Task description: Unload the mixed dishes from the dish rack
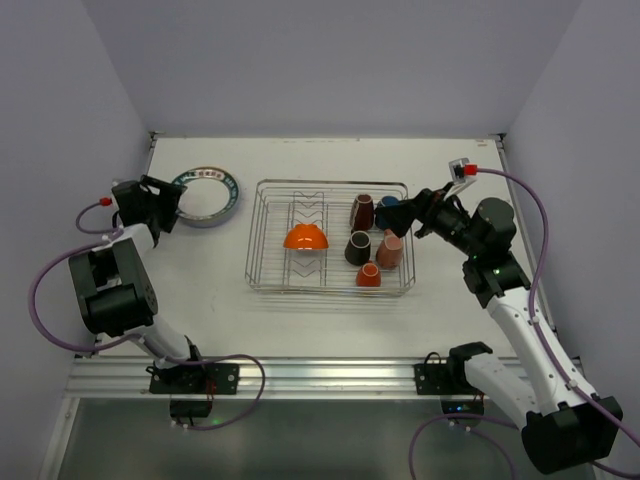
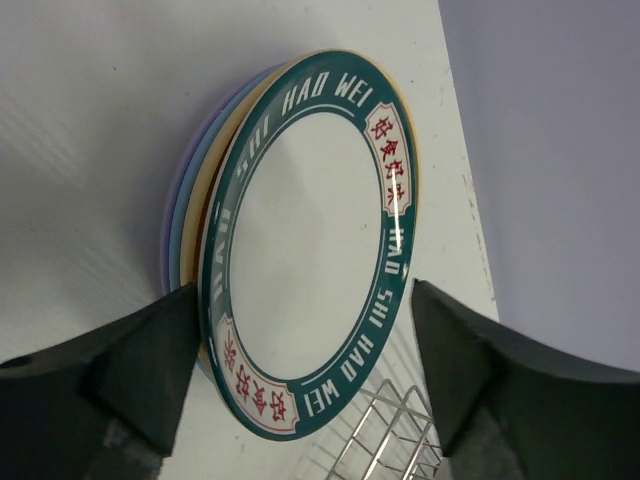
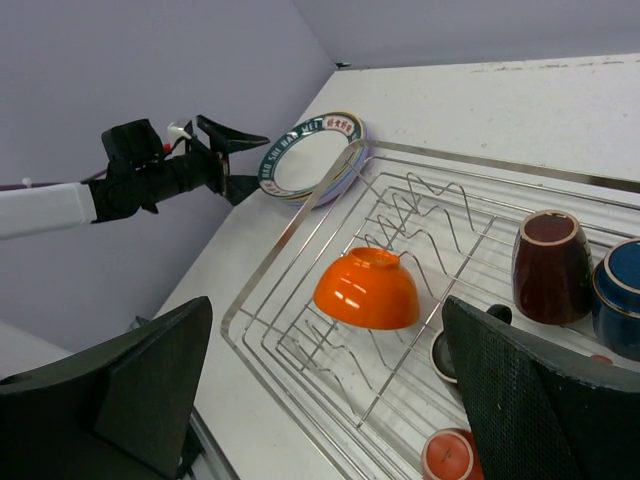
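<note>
The plates (image 1: 206, 195) lie in one pile on the table (image 1: 200, 290), just left of the dish rack (image 1: 272, 215), with the green-rimmed white plate (image 2: 310, 240) on top. The left gripper (image 1: 172, 208) sits by the pile, wide open and holding nothing, so that job looks done. In the rack are the orange bowl (image 1: 306, 238), upside down so water can run off, and the maroon mug (image 1: 361, 212), blue mug (image 1: 389, 204), black mug (image 1: 357, 248), pink mug (image 1: 389, 248) and orange mug (image 1: 368, 275). The right gripper (image 1: 408, 213) hangs near the blue mug, wide open and empty too, likely ready to grab a mug next
</note>
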`<state>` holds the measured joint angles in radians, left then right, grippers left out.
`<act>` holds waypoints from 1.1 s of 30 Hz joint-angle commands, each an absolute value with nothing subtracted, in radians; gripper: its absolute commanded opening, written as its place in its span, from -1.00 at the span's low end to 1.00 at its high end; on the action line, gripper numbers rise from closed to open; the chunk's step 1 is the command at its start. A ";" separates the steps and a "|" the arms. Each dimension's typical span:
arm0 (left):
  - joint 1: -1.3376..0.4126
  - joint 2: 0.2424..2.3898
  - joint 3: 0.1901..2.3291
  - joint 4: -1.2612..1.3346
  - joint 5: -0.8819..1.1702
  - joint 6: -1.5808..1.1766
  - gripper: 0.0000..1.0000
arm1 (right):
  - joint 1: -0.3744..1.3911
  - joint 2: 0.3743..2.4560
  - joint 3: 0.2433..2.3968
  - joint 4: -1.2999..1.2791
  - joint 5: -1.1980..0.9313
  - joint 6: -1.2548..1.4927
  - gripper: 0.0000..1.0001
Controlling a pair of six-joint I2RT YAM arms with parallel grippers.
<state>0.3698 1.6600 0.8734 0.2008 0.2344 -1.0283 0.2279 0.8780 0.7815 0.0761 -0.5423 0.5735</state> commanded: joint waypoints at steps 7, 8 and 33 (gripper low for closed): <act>0.327 1.592 1.025 0.003 0.048 -0.902 1.00 | 0.225 0.910 0.802 0.094 -0.543 0.529 0.98; 0.319 1.598 1.044 -0.015 0.045 -0.899 1.00 | 0.224 0.911 0.805 0.089 -0.535 0.525 0.98; 0.229 1.827 1.399 -0.437 -0.046 -0.749 1.00 | 0.227 0.980 0.919 -0.167 -0.388 0.427 0.98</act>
